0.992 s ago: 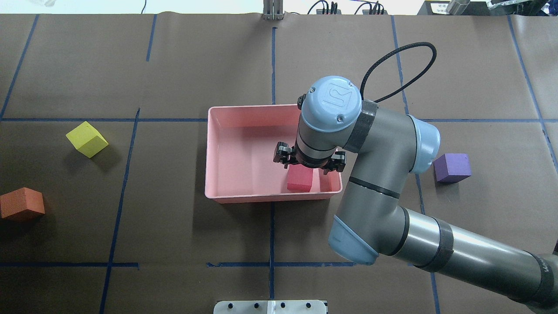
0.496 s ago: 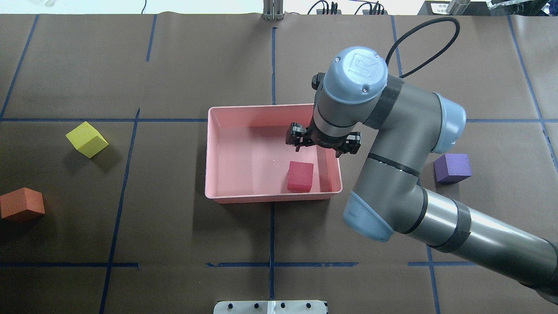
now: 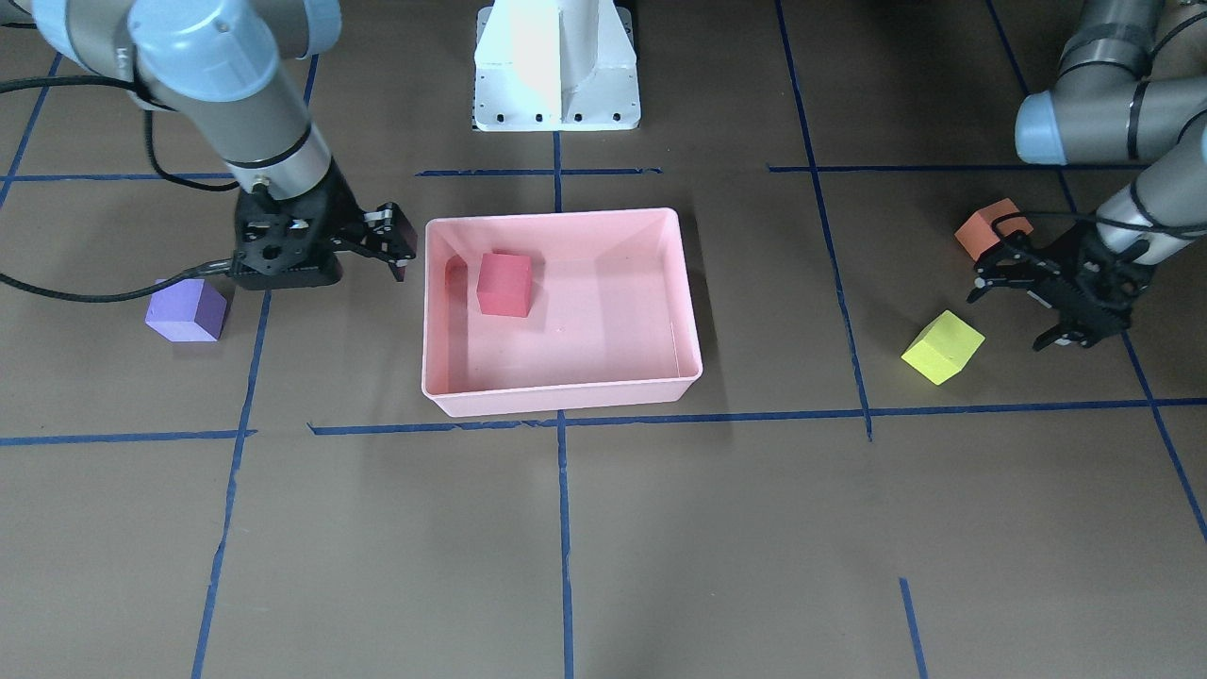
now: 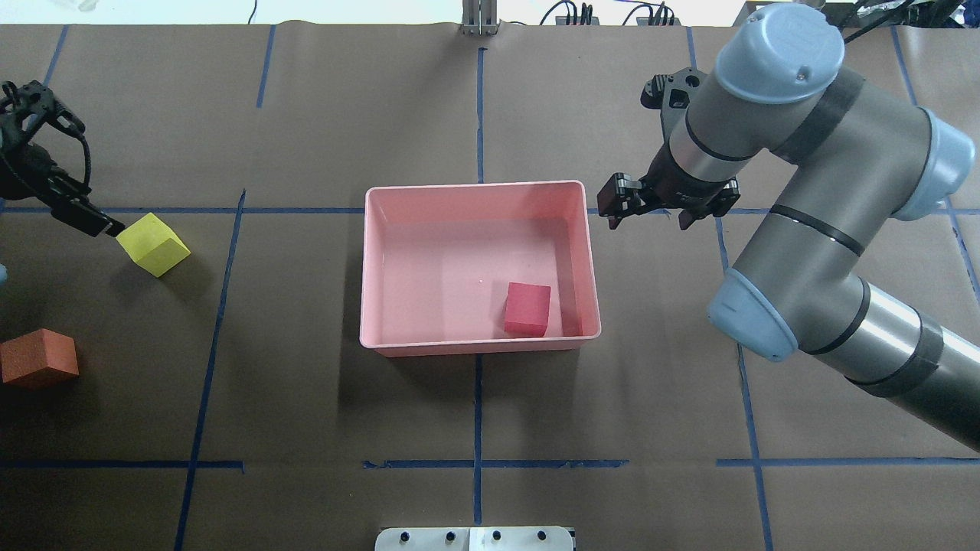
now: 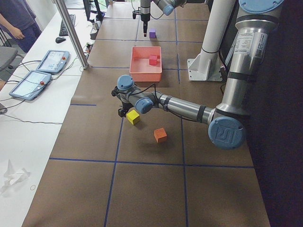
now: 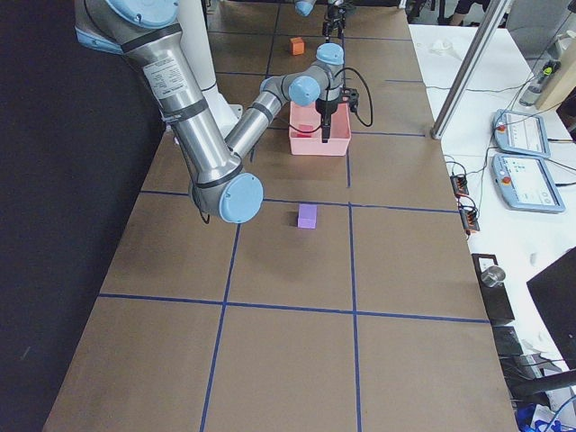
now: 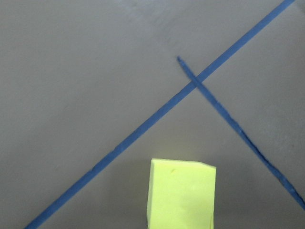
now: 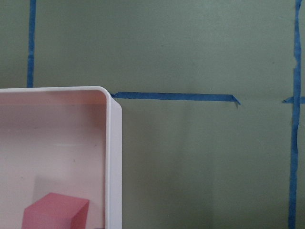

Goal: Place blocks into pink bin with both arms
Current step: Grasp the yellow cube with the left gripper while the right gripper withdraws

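1 bin (image 4: 475, 184), table centre, holding 1 red block (image 4: 527, 308) near its right wall.
Right gripper (image 4: 649, 218): fingers apart, empty, just outside the bin's far right corner.
Left gripper (image 3: 1007, 319): fingers apart, empty, beside the yellow block (image 4: 153, 244).
Orange block (image 4: 38, 357) and purple block (image 3: 187, 310): on the table.

Pink bin (image 4: 475, 349); red block (image 4: 527, 308), yellow block (image 4: 153, 243), orange block (image 4: 38, 357), purple block (image 3: 187, 310)
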